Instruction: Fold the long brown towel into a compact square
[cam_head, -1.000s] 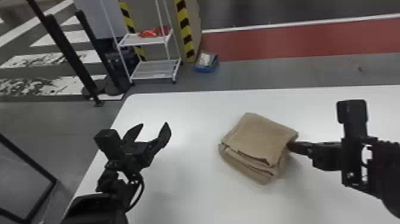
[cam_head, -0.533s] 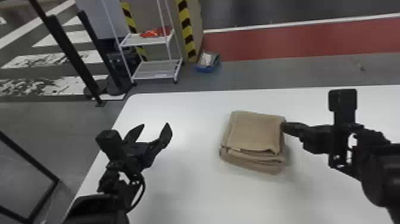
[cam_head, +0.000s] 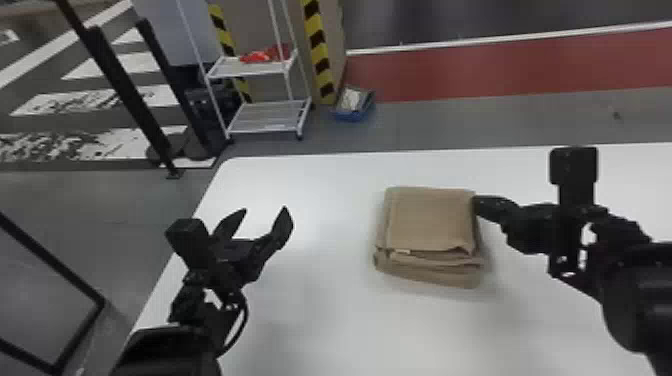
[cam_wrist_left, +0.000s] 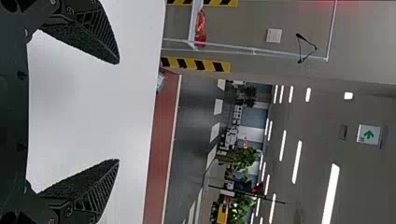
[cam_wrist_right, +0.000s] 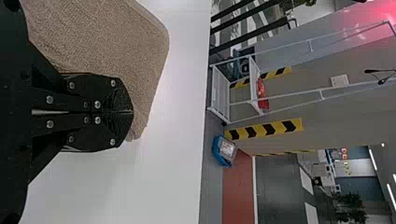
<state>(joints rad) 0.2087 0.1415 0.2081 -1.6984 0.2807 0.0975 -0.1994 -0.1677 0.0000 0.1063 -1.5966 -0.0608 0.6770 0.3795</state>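
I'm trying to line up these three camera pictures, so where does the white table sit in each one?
Head view: white table across the lower part, under the brown towel.
Left wrist view: table between the open fingers of the left gripper and beyond.
Right wrist view: table beside the towel, beyond the closed right gripper.
Shared landmark: yellow-and-black striped posts past the table's far edge.

Towel (cam_head: 430, 220) on table (cam_head: 325, 320), just left of right gripper (cam_head: 476, 204), seemingly touching; well right of left gripper (cam_head: 265, 209). Rack (cam_head: 265, 117) on floor (cam_head: 425, 127) beyond table, ahead of left gripper; bin (cam_head: 352, 117) right of rack.
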